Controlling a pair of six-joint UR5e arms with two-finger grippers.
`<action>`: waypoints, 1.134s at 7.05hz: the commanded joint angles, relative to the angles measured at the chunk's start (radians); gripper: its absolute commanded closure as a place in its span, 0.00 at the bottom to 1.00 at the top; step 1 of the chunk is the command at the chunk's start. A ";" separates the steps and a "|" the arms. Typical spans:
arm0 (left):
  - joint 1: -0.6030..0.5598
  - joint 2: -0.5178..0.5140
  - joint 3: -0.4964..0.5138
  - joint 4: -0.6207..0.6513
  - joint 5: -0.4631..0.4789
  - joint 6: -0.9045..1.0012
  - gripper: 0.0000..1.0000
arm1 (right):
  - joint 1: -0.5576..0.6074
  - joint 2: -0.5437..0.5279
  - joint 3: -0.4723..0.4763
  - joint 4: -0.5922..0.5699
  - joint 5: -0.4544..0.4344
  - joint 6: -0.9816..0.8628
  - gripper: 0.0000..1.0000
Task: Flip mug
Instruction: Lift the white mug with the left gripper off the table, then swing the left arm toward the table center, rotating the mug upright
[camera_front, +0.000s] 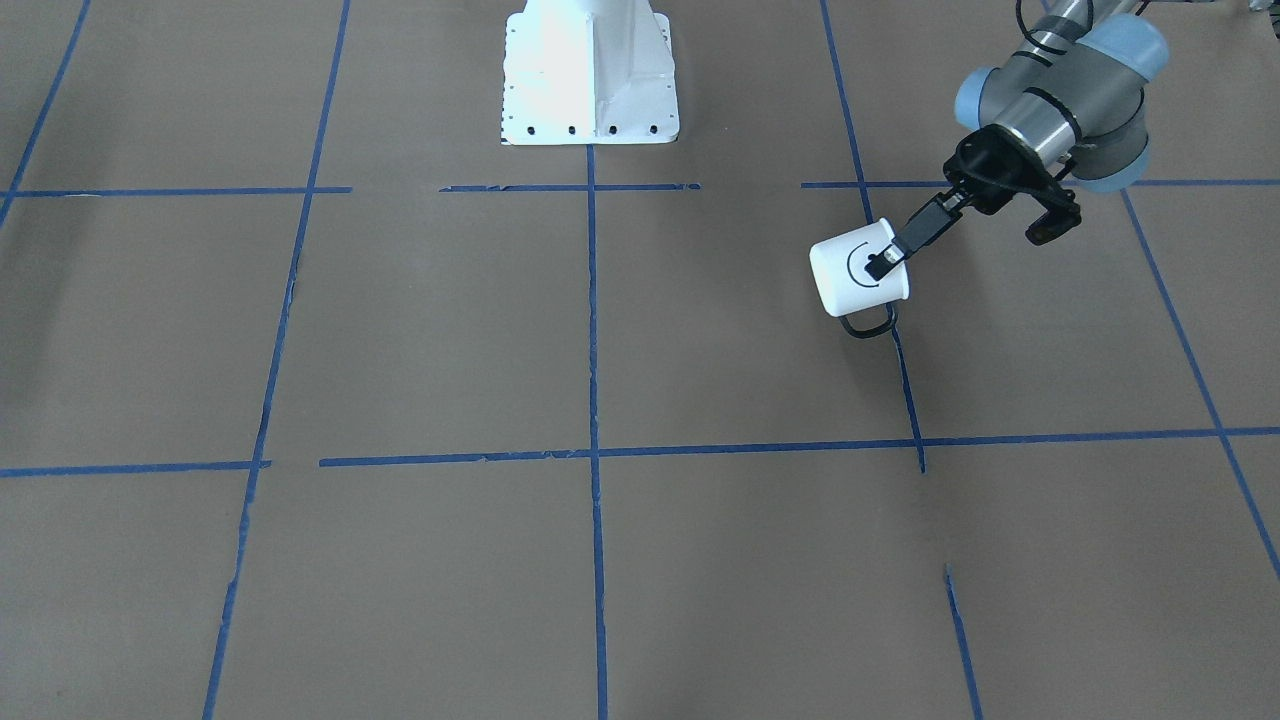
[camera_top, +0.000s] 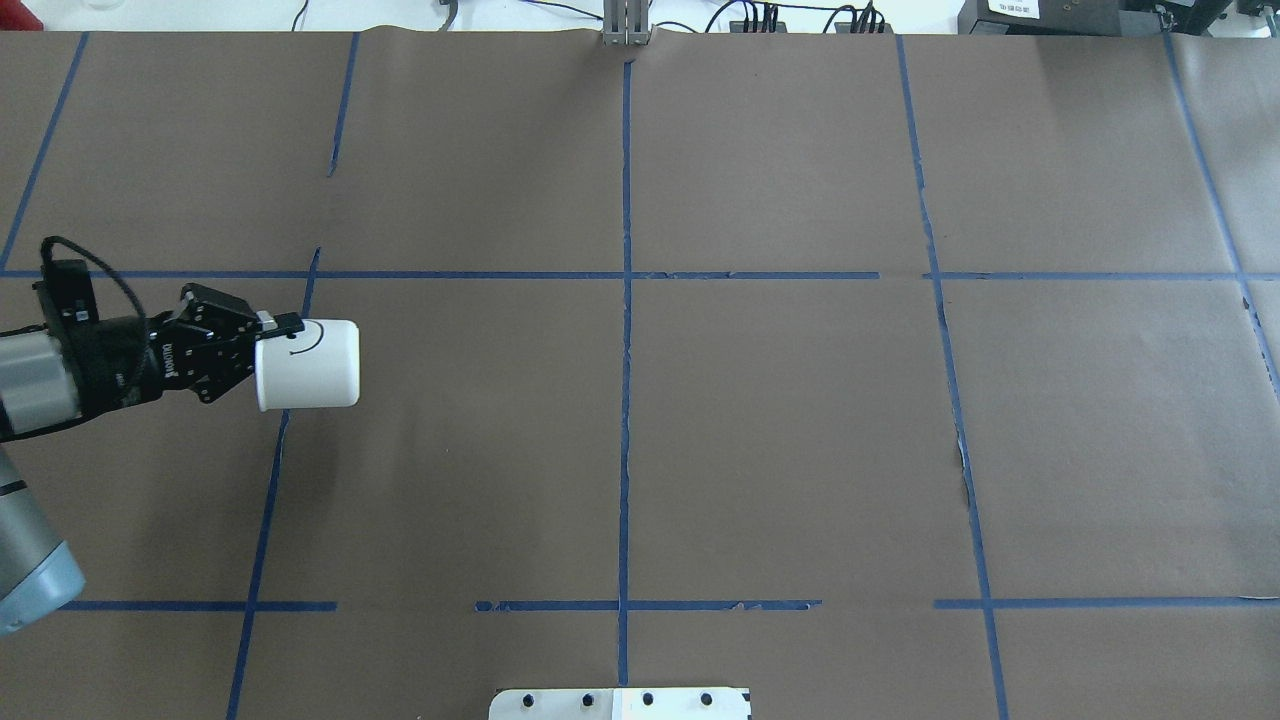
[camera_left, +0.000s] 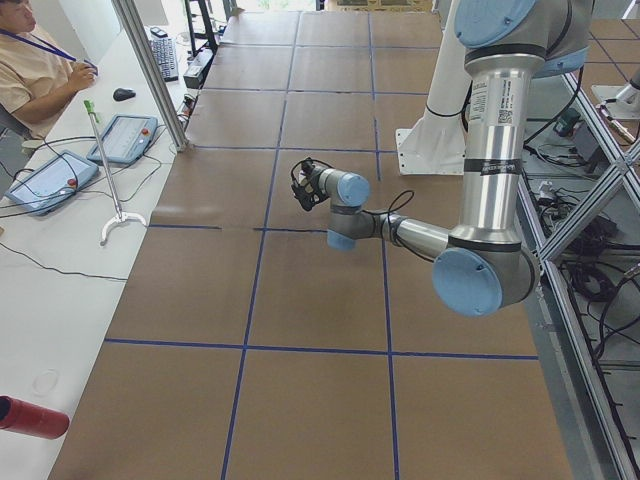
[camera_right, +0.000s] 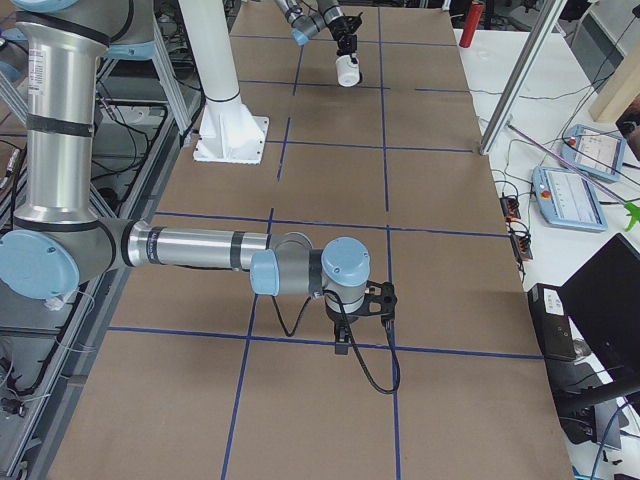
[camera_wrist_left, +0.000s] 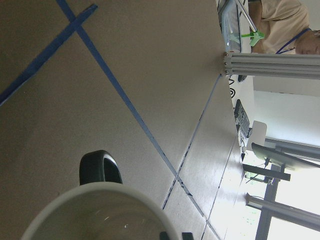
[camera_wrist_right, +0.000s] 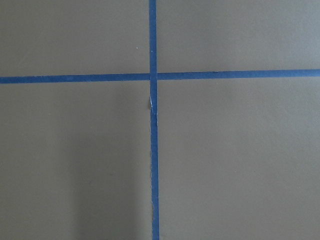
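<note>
The white mug (camera_top: 307, 364) with a black smiley face is held on its side above the brown table, its opening toward my left gripper (camera_top: 283, 335). The left gripper is shut on the mug's rim, with one finger (camera_front: 905, 240) on the outside over the smiley face (camera_front: 860, 265). The black handle (camera_front: 868, 325) points down toward the table. The left wrist view shows the rim (camera_wrist_left: 100, 200) and the handle (camera_wrist_left: 100, 169). My right gripper (camera_right: 343, 340) hangs low over the table far from the mug; it is wide open.
Blue tape lines (camera_top: 625, 300) divide the brown paper table into squares. The white robot base (camera_front: 590, 80) stands at the table's middle edge. A side bench holds tablets (camera_left: 120, 138) and a red cylinder (camera_left: 30, 417).
</note>
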 joint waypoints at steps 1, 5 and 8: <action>0.006 -0.260 -0.005 0.465 0.000 0.000 1.00 | 0.000 0.000 0.001 0.000 0.000 -0.001 0.00; 0.130 -0.768 0.155 1.349 0.094 0.094 1.00 | 0.000 0.000 0.001 0.000 0.000 -0.001 0.00; 0.212 -1.055 0.444 1.619 0.097 0.110 1.00 | 0.000 0.000 0.001 0.000 0.000 -0.001 0.00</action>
